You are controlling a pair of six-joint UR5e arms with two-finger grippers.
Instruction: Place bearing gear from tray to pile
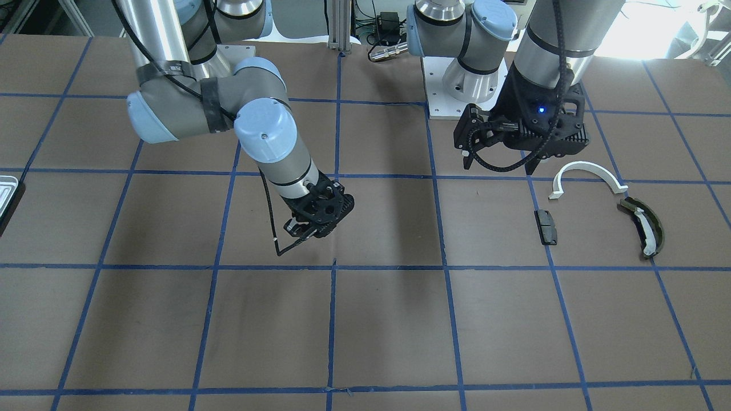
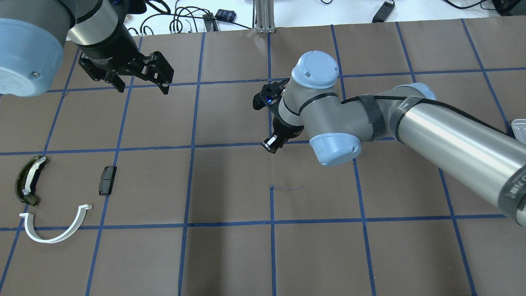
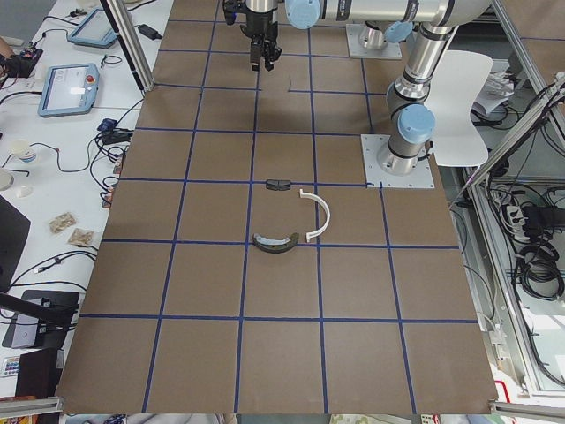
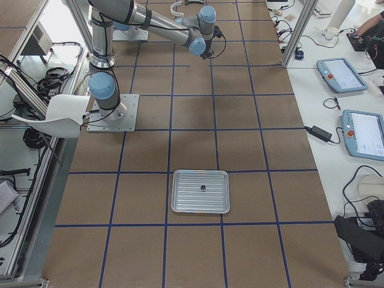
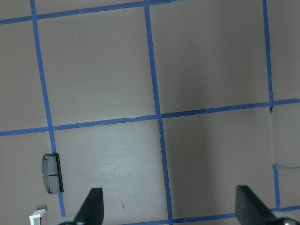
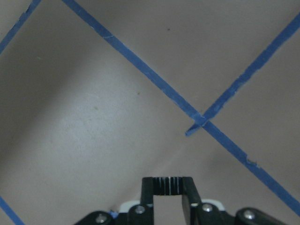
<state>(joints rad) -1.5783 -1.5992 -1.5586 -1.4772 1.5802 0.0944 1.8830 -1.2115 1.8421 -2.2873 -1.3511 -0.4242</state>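
Note:
My right gripper [image 2: 271, 146] hangs over the middle of the table, shut on a small ridged part, the bearing gear [image 6: 167, 180], held between its fingertips. The tray [image 4: 180, 204] lies far off on the right side; a small dark part [image 4: 203, 188] sits in it. The pile lies on the left side: a white half-ring arc [image 2: 57, 234], a small black block [image 2: 107, 180] and a dark olive curved piece [image 2: 28, 179]. My left gripper [image 2: 141, 80] is open and empty, raised above the table beyond the pile; the block also shows in the left wrist view [image 5: 52, 173].
The table is brown paper with a blue tape grid [image 2: 271, 224]. Only a corner of the tray shows in the overhead view [image 2: 520, 127] and in the front-facing view [image 1: 5, 188]. Cables and devices lie past the far table edge [image 2: 193, 20].

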